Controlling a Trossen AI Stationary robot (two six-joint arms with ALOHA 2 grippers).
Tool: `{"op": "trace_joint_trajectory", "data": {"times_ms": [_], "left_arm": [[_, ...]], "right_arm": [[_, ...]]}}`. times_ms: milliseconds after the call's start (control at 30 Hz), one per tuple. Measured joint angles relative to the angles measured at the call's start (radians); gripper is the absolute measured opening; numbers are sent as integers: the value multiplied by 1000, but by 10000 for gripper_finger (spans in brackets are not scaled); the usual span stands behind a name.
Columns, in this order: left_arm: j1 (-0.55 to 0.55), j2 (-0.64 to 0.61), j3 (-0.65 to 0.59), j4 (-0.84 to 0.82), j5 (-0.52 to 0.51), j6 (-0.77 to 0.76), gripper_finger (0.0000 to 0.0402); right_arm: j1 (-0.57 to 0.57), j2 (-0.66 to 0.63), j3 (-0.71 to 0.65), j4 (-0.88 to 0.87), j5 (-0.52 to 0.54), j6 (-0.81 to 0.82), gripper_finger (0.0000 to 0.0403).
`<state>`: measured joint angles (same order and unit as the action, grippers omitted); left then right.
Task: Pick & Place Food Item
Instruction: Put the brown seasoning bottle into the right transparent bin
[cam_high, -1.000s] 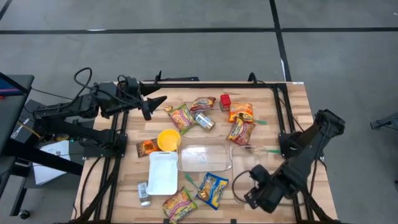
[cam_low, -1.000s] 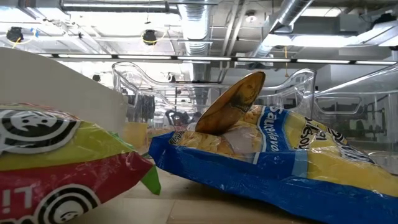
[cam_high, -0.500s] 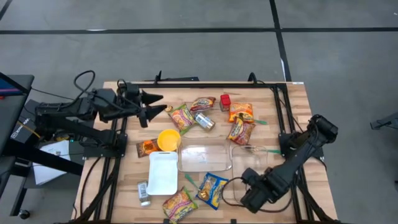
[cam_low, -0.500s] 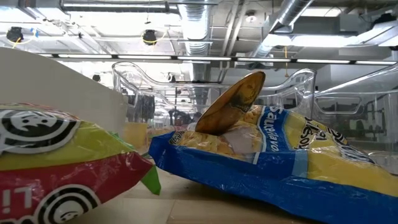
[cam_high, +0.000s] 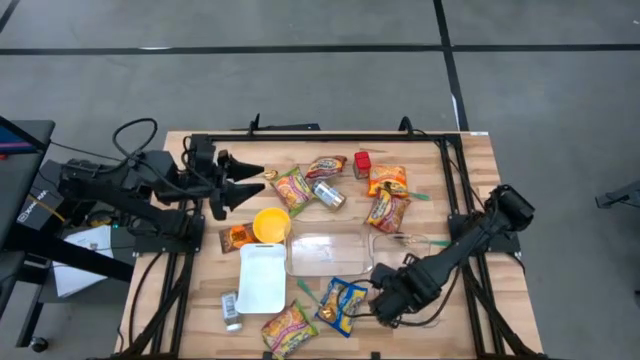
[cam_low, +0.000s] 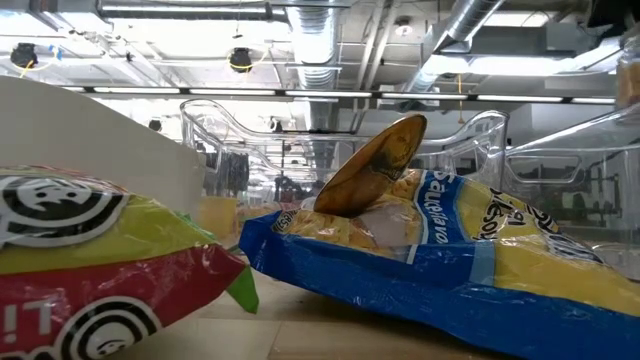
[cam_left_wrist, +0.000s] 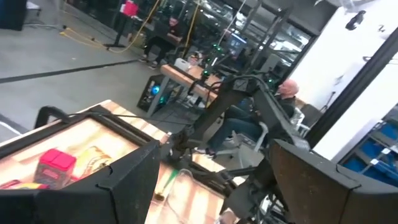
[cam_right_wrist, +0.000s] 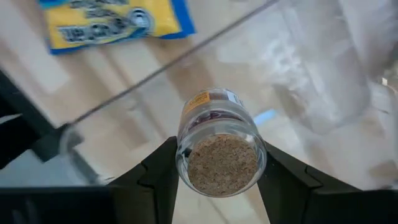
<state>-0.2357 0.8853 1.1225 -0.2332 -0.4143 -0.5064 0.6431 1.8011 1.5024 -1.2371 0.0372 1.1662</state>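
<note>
My right gripper (cam_high: 383, 300) is low over the table's near side, right beside a blue and yellow snack bag (cam_high: 343, 305), and is shut on a small glass jar (cam_right_wrist: 217, 143) with a brown end. The bag also shows in the right wrist view (cam_right_wrist: 112, 22) and the low view (cam_low: 420, 250). My left gripper (cam_high: 245, 183) is open and empty above the table's far left part, pointing toward the table's right; its fingers show in the left wrist view (cam_left_wrist: 211, 186). My right gripper pinches the jar by its round sides (cam_right_wrist: 182, 155) between its two fingers (cam_right_wrist: 163, 171), near the brown end. The jar lies along the fingers, its brown end (cam_right_wrist: 222, 163) toward the wrist and its labelled body pointing away toward the table. It looks lifted clear.
A clear container (cam_high: 330, 253) stands at mid table, with a white tray (cam_high: 262, 278) and a yellow bowl (cam_high: 271, 223) to its left. Several snack packets, a can (cam_high: 328, 193) and a red box (cam_high: 362, 163) lie at the far side. A packet (cam_high: 289, 327) lies near.
My right gripper has gone toward the table's left edge, from the near right corner up to the blue and yellow bag, still shut on the jar. My left gripper has drawn a little toward the near edge and stayed open.
</note>
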Motion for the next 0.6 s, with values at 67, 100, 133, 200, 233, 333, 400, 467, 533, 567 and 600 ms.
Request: {"op": "trace_joint_trajectory", "data": {"times_ms": [67,100,133,200,233,333,400,467,533,567,600], "left_arm": [[-6,0,0,13,0,0,297],[-8,0,0,18,0,0,297],[-8,0,0,19,0,0,297],[-8,0,0,19,0,0,297],[-8,0,0,19,-1,-3,297],[-7,0,0,19,-4,-9,297],[-7,0,0,19,-4,-22,297],[-7,0,0,19,-4,-27,297],[-7,0,0,18,-4,-29,297],[-7,0,0,18,-4,-32,297],[-7,0,0,18,-4,-34,297]], "right_arm": [[10,5,-5,-29,13,-22,171],[15,3,-9,-22,17,-30,171],[17,0,-22,13,17,-37,171],[17,-3,-71,71,-1,-41,171],[17,-3,-97,81,-11,-41,171],[8,-11,-148,136,-44,-33,171],[2,-10,-167,139,-45,-30,171],[-8,-10,-176,185,-56,-36,171],[-17,-11,-198,241,-65,-42,171],[-20,-10,-214,254,-68,-44,171],[-24,-10,-228,263,-73,-43,171]]}}
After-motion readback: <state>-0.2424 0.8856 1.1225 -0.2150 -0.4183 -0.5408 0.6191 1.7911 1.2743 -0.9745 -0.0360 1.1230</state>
